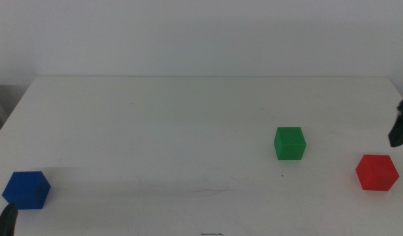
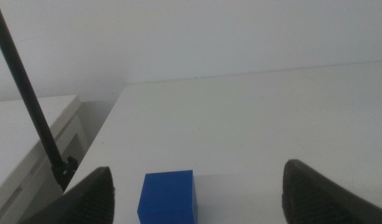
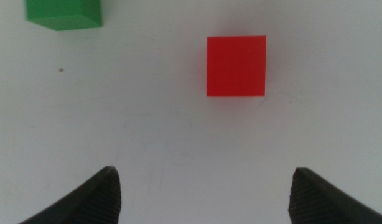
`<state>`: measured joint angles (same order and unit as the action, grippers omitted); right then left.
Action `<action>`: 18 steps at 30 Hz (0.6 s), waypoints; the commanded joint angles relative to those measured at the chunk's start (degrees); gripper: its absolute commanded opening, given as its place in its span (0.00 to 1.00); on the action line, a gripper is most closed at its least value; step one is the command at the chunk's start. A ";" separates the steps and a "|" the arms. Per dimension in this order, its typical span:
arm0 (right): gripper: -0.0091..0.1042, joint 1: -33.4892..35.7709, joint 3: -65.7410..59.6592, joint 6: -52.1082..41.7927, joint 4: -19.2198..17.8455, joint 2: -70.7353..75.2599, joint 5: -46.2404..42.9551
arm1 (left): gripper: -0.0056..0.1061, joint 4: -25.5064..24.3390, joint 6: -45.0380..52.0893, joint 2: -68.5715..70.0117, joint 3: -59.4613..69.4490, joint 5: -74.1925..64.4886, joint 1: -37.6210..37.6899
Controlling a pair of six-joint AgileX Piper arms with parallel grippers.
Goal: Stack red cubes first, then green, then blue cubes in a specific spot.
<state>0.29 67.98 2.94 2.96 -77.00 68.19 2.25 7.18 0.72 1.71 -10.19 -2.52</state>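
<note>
The red cube (image 1: 377,172) (image 3: 236,66) rests on the white table at the right front, with the green cube (image 1: 290,143) (image 3: 63,14) to its left and slightly farther back. At the front left sits the blue cube (image 1: 26,190) (image 2: 167,197). My right gripper (image 1: 402,128) (image 3: 204,172) hovers open above the table near the red cube, which lies ahead of its jaws and touches neither. My left gripper (image 1: 6,221) (image 2: 198,169) is open at the bottom-left corner, with the blue cube just ahead between its jaws, untouched. No mark shows the specific spot.
The white table (image 1: 188,131) ends at a back edge against a pale wall. In the left wrist view a thin black pole (image 2: 29,99) and a low white shelf (image 2: 29,137) stand beyond the table's left edge.
</note>
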 commanded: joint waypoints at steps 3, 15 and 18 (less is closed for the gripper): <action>0.77 -1.09 3.00 -3.31 -0.67 -5.24 -2.01 | 0.86 0.83 -0.56 1.20 -0.21 4.78 0.08; 0.79 -1.21 2.84 -6.97 -2.96 -15.15 -6.95 | 0.86 0.83 -0.56 1.20 -0.21 4.78 0.08; 0.79 -1.76 2.84 -6.97 -3.44 -16.61 -8.86 | 0.86 0.83 -0.56 1.20 -0.21 4.78 0.08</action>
<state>-0.71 69.06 -3.36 0.65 -95.10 61.17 2.25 7.18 0.72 1.71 -10.19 -2.52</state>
